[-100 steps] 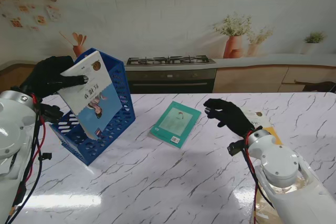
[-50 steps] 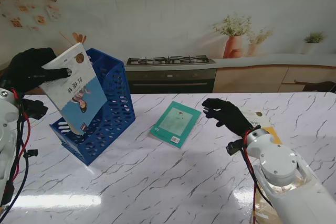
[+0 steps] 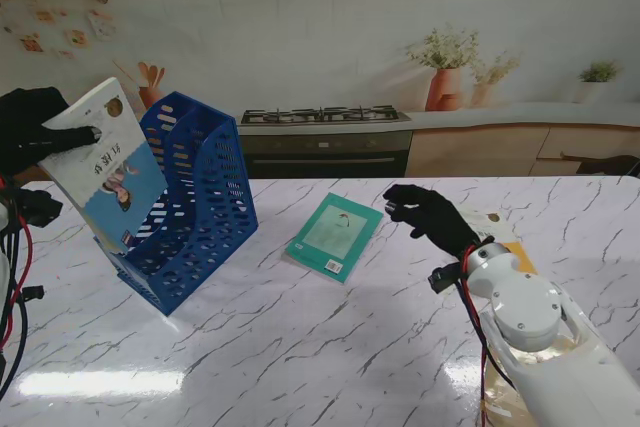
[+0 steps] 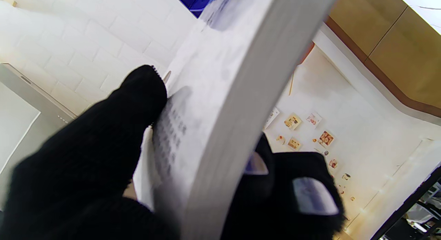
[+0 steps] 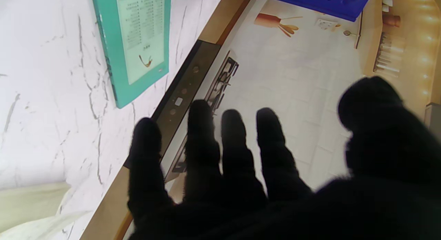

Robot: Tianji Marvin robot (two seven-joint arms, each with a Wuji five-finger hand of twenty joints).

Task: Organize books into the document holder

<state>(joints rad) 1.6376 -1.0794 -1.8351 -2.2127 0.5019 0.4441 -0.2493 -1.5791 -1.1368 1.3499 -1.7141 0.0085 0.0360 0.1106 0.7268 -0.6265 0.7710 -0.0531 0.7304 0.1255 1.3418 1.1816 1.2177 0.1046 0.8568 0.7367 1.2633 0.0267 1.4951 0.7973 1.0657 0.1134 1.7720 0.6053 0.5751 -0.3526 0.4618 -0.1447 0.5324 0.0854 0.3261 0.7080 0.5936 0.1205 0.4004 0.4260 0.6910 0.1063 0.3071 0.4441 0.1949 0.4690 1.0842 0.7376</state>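
Since a second ago my left hand (image 3: 35, 127) has swung the white-and-blue book (image 3: 105, 169) out to my left, away from the blue holder (image 3: 190, 202). It used to sit right over the holder's open top; now it hangs beside it, clear of the slots, tilted with its lower corner just off the holder's left wall. So my guess is the drop-in didn't line up, and I'm backing off for another go.

The left hand is clamped on the book's top end, thumb on one cover and fingers (image 4: 303, 195) on the other, held up well off the table (image 3: 330, 347). Wrist view is mostly page edge and glove.

My right hand (image 3: 425, 215) hasn't really budged. It hovers over the table with fingers spread and nothing in it, just right of the green book (image 3: 335, 235), which lies flat on the table between the holder and that hand. That one's untouched and still has to go in.
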